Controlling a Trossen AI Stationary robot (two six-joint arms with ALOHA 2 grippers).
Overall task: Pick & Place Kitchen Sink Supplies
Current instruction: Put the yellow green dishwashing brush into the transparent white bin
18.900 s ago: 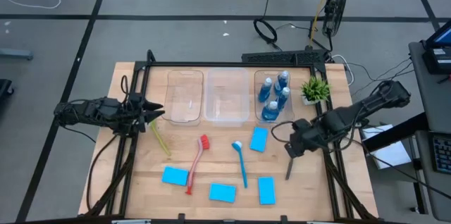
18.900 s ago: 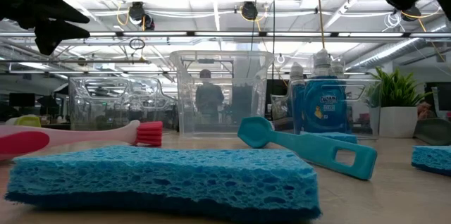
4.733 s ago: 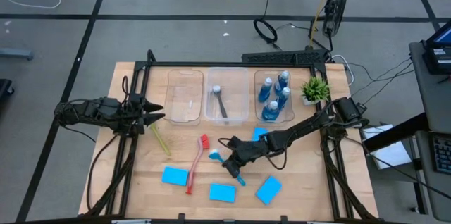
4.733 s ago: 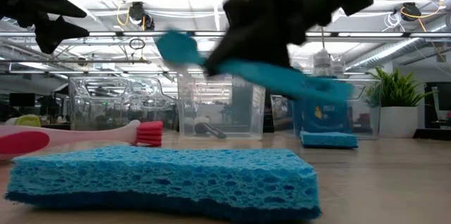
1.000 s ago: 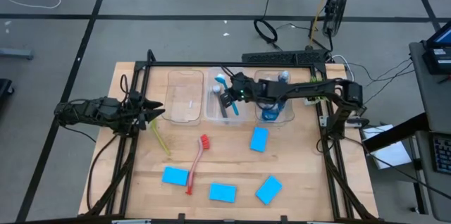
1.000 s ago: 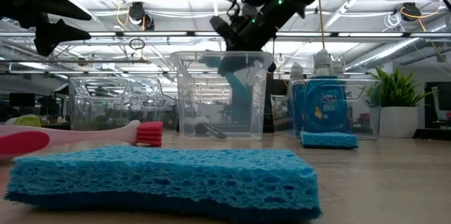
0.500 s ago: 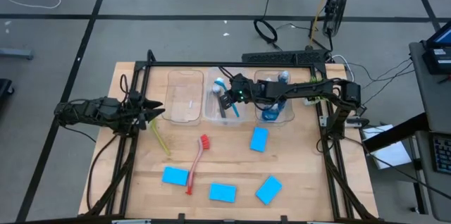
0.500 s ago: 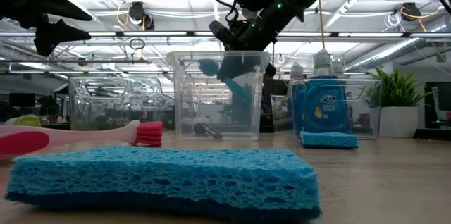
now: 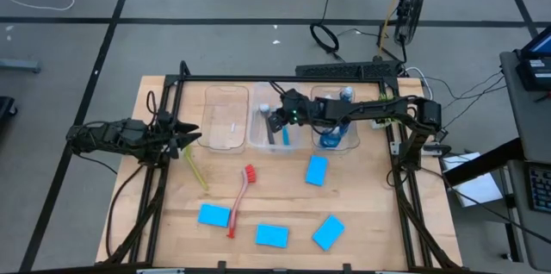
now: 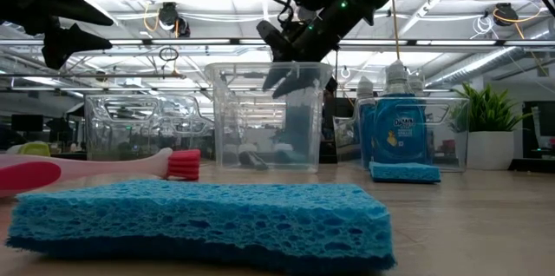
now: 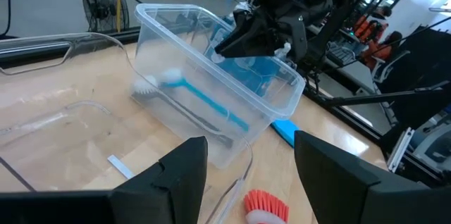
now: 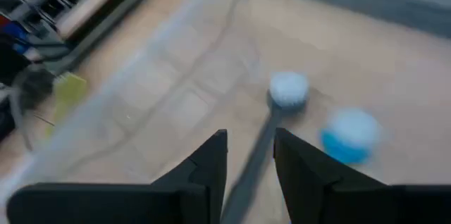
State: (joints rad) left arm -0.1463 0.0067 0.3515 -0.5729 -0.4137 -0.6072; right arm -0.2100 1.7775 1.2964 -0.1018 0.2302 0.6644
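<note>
The right end effector [image 9: 274,121] is held above the middle bin [image 9: 277,140] at upper centre of the high view, its fingers parted and empty. The blue brush [image 11: 204,99] is seen lying inside that bin beside the grey brush [image 12: 271,122], released. The left end effector [image 9: 191,139] is poised at the left of the counter [image 9: 370,214], fingers spread, gripping nothing.

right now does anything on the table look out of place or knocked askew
Nothing looks spilled or damaged. The blue brush lies in the middle bin beside the grey brush, under the right claw. One sponge lies skewed, unlike the other sponges. The red brush and yellow-green brush remain on the table.
</note>
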